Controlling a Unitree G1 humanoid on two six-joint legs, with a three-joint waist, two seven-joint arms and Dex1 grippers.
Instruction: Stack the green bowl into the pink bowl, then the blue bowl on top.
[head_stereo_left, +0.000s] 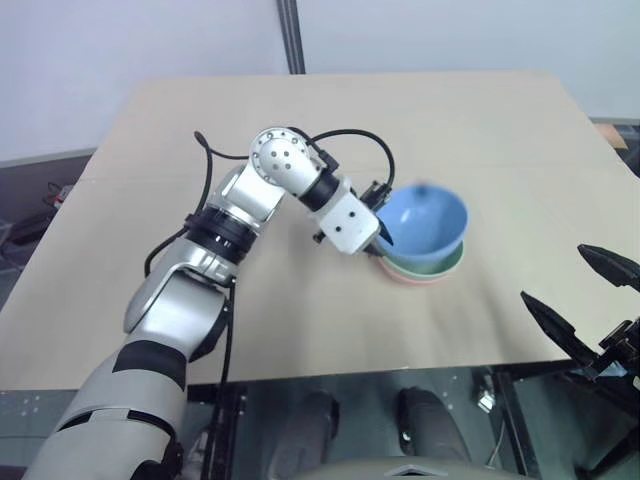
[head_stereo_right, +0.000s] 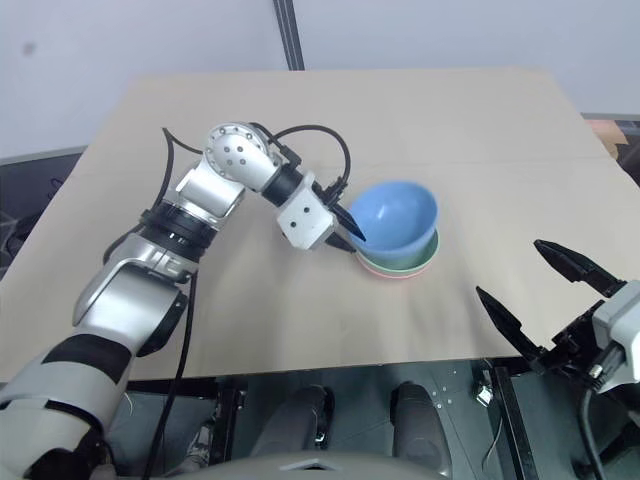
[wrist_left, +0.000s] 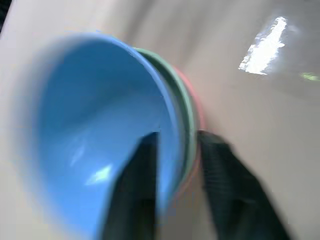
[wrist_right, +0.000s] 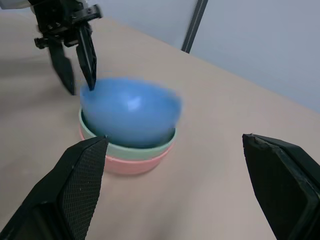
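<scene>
The pink bowl sits on the table with the green bowl nested in it. The blue bowl lies tilted on top of the green one and looks blurred. My left gripper is at the stack's left side, pointing down. It is open, with one finger inside the blue bowl's rim and one outside, past the green and pink rims. My right gripper is wide open and empty near the table's front right edge, well clear of the bowls.
The tan table stretches far behind and to the right of the stack. A dark pole rises behind its far edge. The floor shows past the front edge.
</scene>
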